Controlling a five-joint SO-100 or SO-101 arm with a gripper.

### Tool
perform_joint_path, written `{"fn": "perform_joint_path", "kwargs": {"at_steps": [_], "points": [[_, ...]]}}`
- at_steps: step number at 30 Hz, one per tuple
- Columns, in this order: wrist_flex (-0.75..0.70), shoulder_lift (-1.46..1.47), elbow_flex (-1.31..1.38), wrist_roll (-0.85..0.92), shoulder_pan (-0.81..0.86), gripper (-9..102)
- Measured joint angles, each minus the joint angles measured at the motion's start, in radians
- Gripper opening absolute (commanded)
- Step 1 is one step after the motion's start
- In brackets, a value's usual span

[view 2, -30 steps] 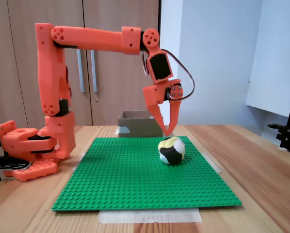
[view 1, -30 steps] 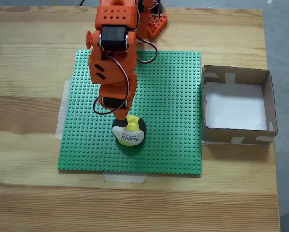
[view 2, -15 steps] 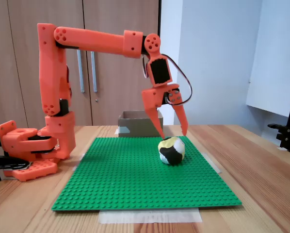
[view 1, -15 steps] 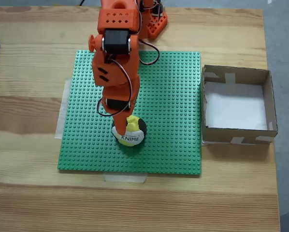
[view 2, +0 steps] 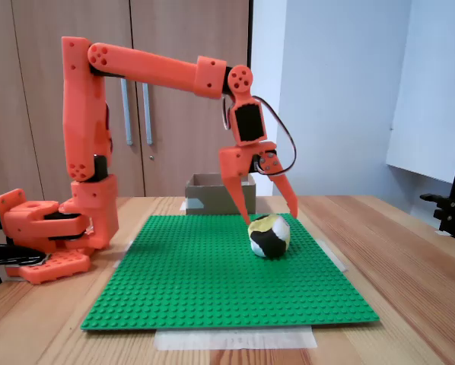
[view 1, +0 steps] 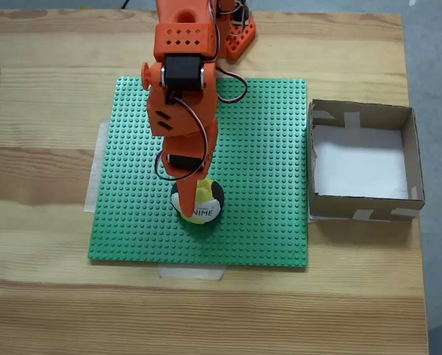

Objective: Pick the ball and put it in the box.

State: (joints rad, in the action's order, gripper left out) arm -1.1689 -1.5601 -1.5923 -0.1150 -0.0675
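Tool is spread wide, fingers straddling the ball on the green baseplate, gripping nothing; box sits off right.

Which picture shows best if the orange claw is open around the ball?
The fixed view from the side: the end effector stands open, straddling the ball. In the fixed view from above, the arm hides most of it.

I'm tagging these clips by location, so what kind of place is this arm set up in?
Probably an office or hobby lab bench, not a factory. A small orange arm sits on a wooden table with a taped-down green studded baseplate, wooden cupboard doors stand behind, and the props are a ball and a cardboard box.
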Motion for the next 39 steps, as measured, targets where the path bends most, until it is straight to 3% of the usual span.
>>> {"fn": "perform_joint_path", "kwargs": {"at_steps": [39], "points": [[0.207, 0.048, -0.118, 0.008, -0.021, 24]]}}
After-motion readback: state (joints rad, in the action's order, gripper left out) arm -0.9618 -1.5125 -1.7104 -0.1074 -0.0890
